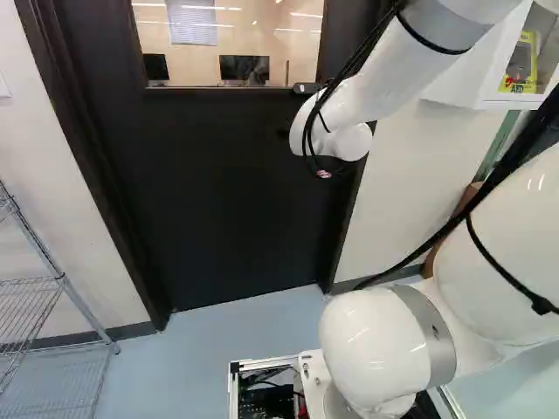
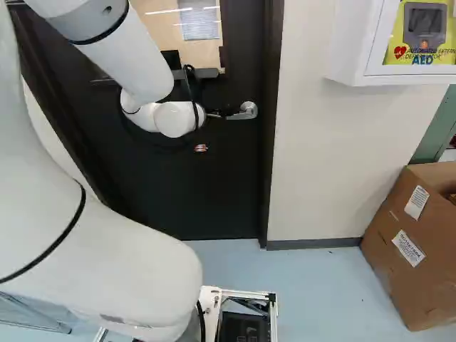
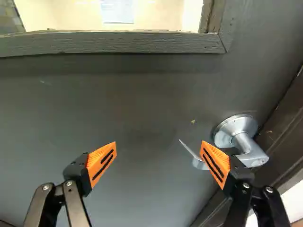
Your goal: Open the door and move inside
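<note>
The gripper (image 3: 159,151) stands wide, gripping nothing, one finger overlapping the handle (image 3: 241,139) in the wrist view — whether they touch, I cannot tell. That handle sits above and just right of the middle of the right base view, near the edge of the shut door (image 1: 218,192). Its smooth metal will likely be slippery and its spring fairly stiff, so best bear down near the lever's free end, away from the round base. The door looks solid and probably heavy — a slow, steady swing. Farther out, a cardboard box (image 2: 406,249) stands at the lower right of that view
</note>
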Tool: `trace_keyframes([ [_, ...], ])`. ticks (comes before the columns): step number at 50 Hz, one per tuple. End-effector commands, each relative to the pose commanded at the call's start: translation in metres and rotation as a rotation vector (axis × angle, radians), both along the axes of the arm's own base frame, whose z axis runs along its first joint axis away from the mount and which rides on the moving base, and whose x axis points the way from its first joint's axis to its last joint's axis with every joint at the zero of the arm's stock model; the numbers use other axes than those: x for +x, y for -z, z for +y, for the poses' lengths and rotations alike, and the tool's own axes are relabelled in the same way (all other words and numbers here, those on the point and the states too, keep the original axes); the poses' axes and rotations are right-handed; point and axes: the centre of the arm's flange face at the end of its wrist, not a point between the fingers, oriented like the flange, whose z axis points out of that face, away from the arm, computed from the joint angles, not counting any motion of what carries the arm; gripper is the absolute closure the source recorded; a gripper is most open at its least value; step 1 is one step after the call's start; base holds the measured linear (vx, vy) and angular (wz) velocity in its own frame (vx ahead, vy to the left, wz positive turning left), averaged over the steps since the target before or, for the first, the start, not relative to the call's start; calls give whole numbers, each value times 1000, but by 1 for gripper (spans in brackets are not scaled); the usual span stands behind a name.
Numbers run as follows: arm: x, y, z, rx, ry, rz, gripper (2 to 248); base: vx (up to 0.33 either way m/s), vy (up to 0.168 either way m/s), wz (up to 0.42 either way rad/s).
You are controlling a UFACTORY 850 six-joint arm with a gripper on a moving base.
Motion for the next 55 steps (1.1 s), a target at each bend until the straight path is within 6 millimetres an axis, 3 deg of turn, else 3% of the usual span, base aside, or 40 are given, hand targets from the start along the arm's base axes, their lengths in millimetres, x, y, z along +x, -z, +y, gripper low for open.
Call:
trace_keyframes([
  [55,8,55,0,-1,0,131,3,0,0,0],
])
